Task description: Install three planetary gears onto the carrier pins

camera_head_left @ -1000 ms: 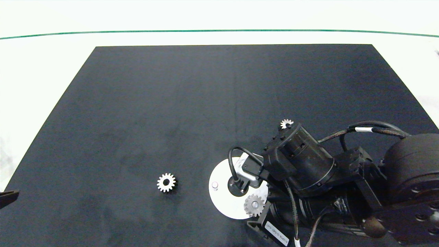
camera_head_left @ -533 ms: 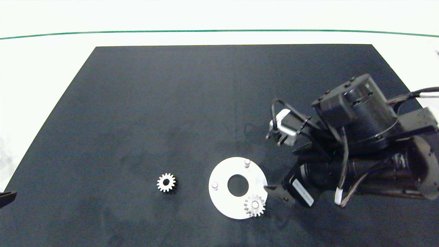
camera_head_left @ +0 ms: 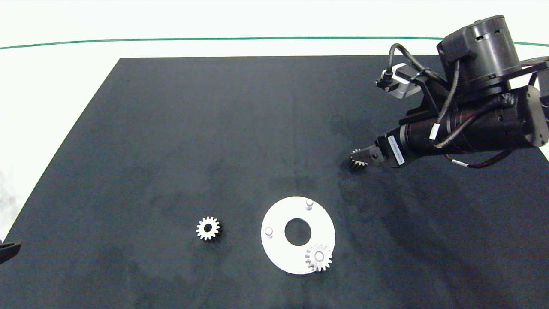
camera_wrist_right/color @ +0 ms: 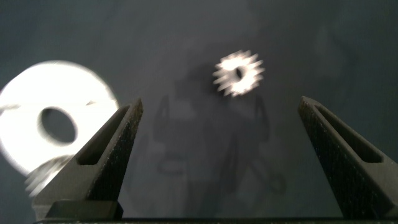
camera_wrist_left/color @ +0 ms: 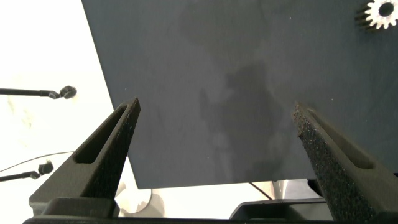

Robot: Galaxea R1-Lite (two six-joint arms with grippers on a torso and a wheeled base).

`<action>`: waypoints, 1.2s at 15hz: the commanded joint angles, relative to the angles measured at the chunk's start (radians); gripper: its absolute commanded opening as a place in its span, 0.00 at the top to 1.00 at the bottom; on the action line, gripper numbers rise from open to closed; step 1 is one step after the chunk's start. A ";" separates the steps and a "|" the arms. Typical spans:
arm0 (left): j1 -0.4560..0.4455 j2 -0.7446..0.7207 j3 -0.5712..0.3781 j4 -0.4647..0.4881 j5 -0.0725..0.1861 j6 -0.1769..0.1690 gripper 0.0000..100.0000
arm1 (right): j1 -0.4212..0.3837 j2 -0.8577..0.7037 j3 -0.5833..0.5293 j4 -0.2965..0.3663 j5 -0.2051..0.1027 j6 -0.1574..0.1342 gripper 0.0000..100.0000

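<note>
Head view
Tabletop point(camera_head_left: 55, 77): white, with a large black mat point(camera_head_left: 214, 128) spread over it.
White disc point(camera_head_left: 281, 251): lies flat on the mat near its close edge, big centre hole showing.
Carrier pins: two stand bare, the far pin point(camera_head_left: 309, 203) and the left pin point(camera_head_left: 268, 231); the third pin point(camera_head_left: 319, 255) pokes through a gear's bore.
Mounted gear point(camera_head_left: 318, 257): sits on the disc's near right rim, around that third pin.
Loose gear point(camera_head_left: 208, 228): flat on the mat just left of the disc, apart from it.
Far gear point(camera_head_left: 357, 159): on the mat well beyond the disc, at the tip of the right tool point(camera_head_left: 364, 156).
Right arm: comes in from the right edge and slopes down to that gear.
Left tool point(camera_head_left: 9, 249): only a dark tip shows at the left edge, parked.

Left wrist view
Left tool point(camera_wrist_left/color: 217, 134): fingers spread wide, nothing between them; it hangs over the mat's edge.
Loose gear point(camera_wrist_left/color: 380, 12): in a corner, well away from the fingers.

Right wrist view
Right tool point(camera_wrist_right/color: 221, 134): fingers spread wide, holding nothing.
Far gear point(camera_wrist_right/color: 239, 73): blurred, on the mat ahead of the gap between the fingers, touching neither.
White disc point(camera_wrist_right/color: 74, 84): off to one side, blurred.
</note>
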 commanded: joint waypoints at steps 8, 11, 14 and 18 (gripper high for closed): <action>0.002 -0.001 0.001 0.005 0.001 0.001 0.00 | -0.067 0.178 -0.139 0.112 -0.005 -0.008 0.00; 0.002 -0.001 0.001 0.005 0.000 -0.001 0.00 | -0.067 0.195 -0.164 0.112 -0.005 -0.007 0.00; 0.001 -0.024 0.001 0.005 0.000 0.002 0.00 | -0.067 0.204 -0.175 0.112 -0.005 -0.005 0.00; 0.002 -0.034 0.003 0.005 0.000 0.007 0.00 | -0.067 0.238 -0.184 0.108 -0.003 0.001 0.04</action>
